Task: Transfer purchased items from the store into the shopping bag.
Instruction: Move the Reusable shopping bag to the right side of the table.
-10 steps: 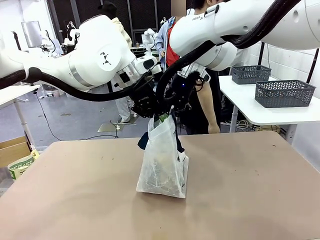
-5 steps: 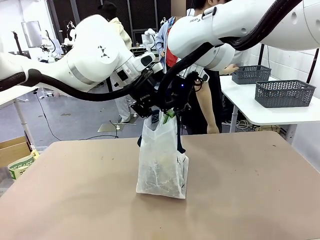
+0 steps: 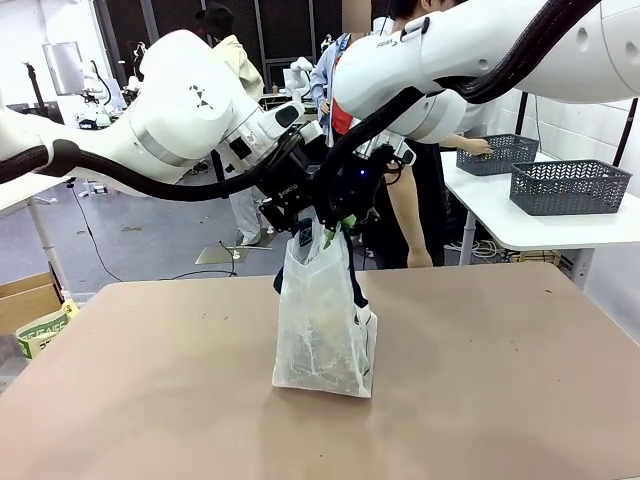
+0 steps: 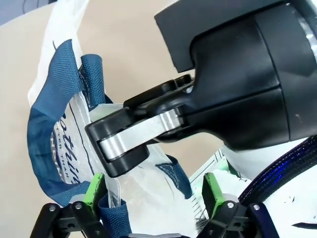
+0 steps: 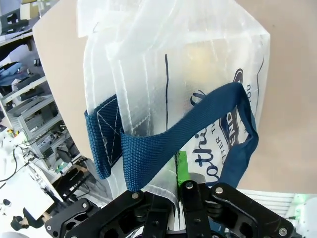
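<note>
At mid-table, standing upright on the tan table (image 3: 480,380): the shopping bag (image 3: 322,330), pale goods dimly showing through its translucent wall. Pinching the bag's top edge beside a navy handle (image 5: 148,148): the right gripper (image 5: 173,191), fingers pressed together. Hovering over the bag's mouth, just left of it: the left gripper (image 4: 153,196), green pads (image 4: 93,188) spread apart, gripping nothing. Touching the outside of a grey basket (image 3: 500,150) at far right: a person's hand (image 3: 478,146).
</note>
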